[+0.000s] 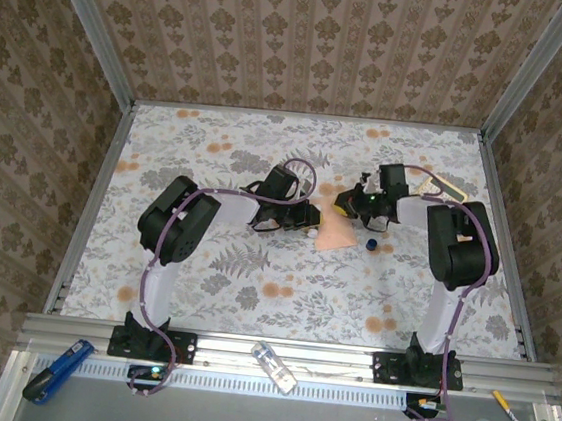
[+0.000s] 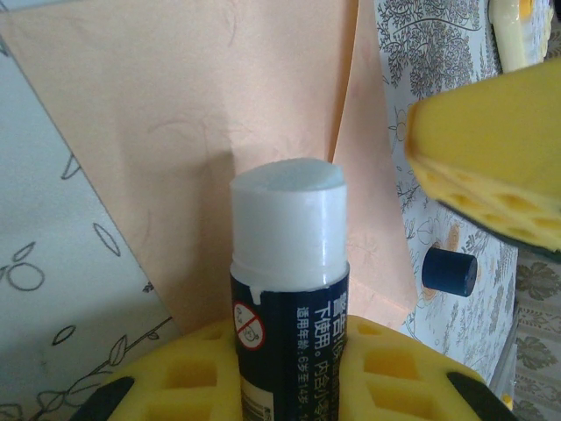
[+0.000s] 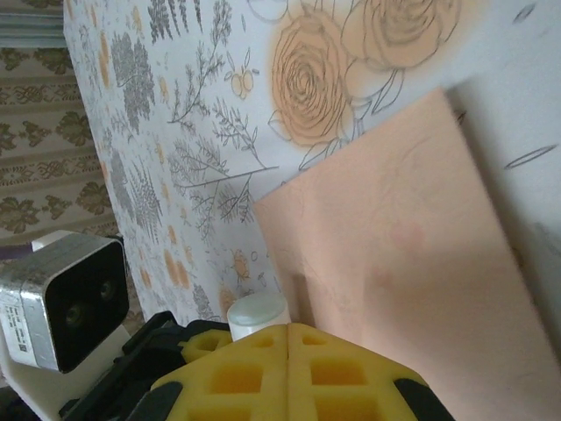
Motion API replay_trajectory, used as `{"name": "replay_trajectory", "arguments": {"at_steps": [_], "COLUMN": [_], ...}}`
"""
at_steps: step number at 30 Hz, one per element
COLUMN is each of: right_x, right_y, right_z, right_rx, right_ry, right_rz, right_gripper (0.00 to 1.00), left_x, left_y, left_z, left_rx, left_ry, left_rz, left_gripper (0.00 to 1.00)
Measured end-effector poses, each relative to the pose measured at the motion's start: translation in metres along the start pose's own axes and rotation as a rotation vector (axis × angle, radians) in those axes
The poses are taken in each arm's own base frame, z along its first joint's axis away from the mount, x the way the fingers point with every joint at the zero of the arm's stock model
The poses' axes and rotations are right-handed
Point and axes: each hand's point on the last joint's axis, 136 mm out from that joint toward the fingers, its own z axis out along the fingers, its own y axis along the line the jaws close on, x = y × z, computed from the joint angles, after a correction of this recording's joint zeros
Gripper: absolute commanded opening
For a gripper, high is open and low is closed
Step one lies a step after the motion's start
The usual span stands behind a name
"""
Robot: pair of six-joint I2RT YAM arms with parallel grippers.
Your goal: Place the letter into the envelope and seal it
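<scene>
Left wrist view: the left gripper (image 2: 289, 373) is clamped on a dark-blue glue stick (image 2: 287, 237), white glue exposed, over the peach envelope (image 2: 175, 132) lying on the floral table (image 2: 53, 289). A blue cap (image 2: 449, 272) lies beside the envelope. Nearby, the right gripper (image 3: 287, 351) has its fingers pressed together. Whether the letter is inside cannot be told.

The envelope (image 1: 335, 237) lay on the bench (image 1: 252, 298), between the left claw (image 1: 304, 216) and the right claw (image 1: 354, 206). The glue stick (image 2: 289, 254) — in the left claw — stood over it; the cap (image 1: 371, 244) lay just right of the envelope.
</scene>
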Motion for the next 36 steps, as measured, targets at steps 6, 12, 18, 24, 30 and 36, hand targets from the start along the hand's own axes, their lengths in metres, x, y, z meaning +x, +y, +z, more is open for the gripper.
{"name": "replay_trajectory", "arguments": {"at_steps": [6, 12, 18, 24, 30, 36], "right_x": [0.021, 0.026, 0.027, 0.026, 0.021, 0.01], "right_y": [-0.016, -0.022, -0.022, -0.019, -0.003, 0.021], "right_z": [0.015, 0.016, 0.016, 0.015, 0.0, -0.012], "right_rx": [0.009, -0.018, -0.055, -0.065, -0.05, -0.084], "right_ry": [0.047, 0.05, 0.039, 0.036, 0.01, -0.032], "right_rz": [0.034, 0.028, 0.013, 0.032, 0.041, 0.01], "right_gripper": [0.0, 0.0, 0.0, 0.0, 0.0, 0.0], "left_x": [0.0, 0.0, 0.0, 0.0, 0.0, 0.0], "left_y": [0.0, 0.0, 0.0, 0.0, 0.0, 0.0], "left_z": [0.0, 0.0, 0.0, 0.0, 0.0, 0.0], "left_rx": [0.0, 0.0, 0.0, -0.001, -0.003, -0.003], "left_ry": [0.0, 0.0, 0.0, 0.001, 0.003, 0.004], "left_rz": [0.0, 0.0, 0.001, 0.01, 0.012, 0.011], "left_gripper": [0.0, 0.0, 0.0, 0.0, 0.0, 0.0]}}
